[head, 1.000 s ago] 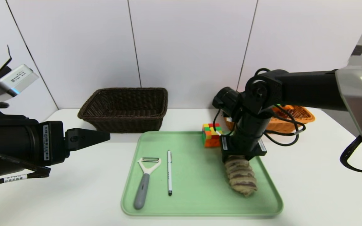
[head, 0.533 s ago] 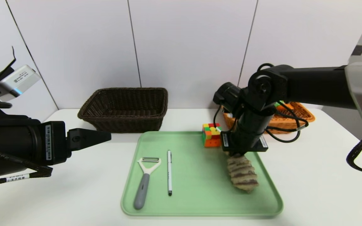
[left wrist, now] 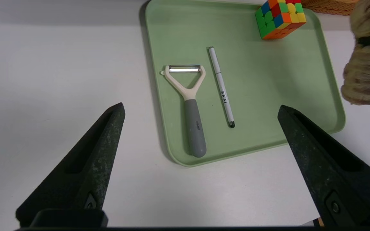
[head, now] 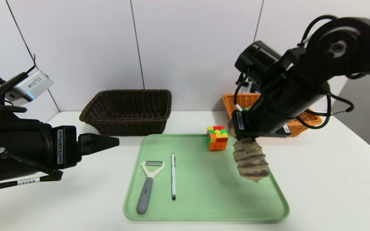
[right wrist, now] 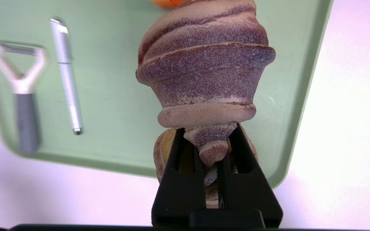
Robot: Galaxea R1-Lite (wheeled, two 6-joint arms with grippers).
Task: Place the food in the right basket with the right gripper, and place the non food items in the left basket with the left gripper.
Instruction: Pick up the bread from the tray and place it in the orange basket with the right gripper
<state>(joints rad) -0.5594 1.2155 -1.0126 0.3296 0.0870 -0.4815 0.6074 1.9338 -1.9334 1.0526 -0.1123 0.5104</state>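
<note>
The striped bread loaf [head: 250,158] [right wrist: 204,70] hangs over the right side of the green tray [head: 204,205], squeezed around its middle by my shut right gripper [head: 243,137] [right wrist: 209,144]. Behind that arm stands the orange-tan right basket [head: 236,101]. On the tray lie the puzzle cube [head: 217,137] [left wrist: 279,17], the white pen [head: 173,175] [left wrist: 221,86] and the grey-handled peeler [head: 148,184] [left wrist: 188,102]. The dark brown left basket [head: 128,110] sits at the back. My left gripper [head: 112,142] [left wrist: 201,110] hovers open, left of the tray, holding nothing.
The white table [head: 326,179] runs out to the right and front of the tray. A white panelled wall [head: 188,48] stands close behind both baskets. Black cables [head: 332,110] loop from the right arm over the orange-tan basket.
My right gripper has shut on the loaf and lifted it off the tray, its arm rising. The left arm has barely shifted.
</note>
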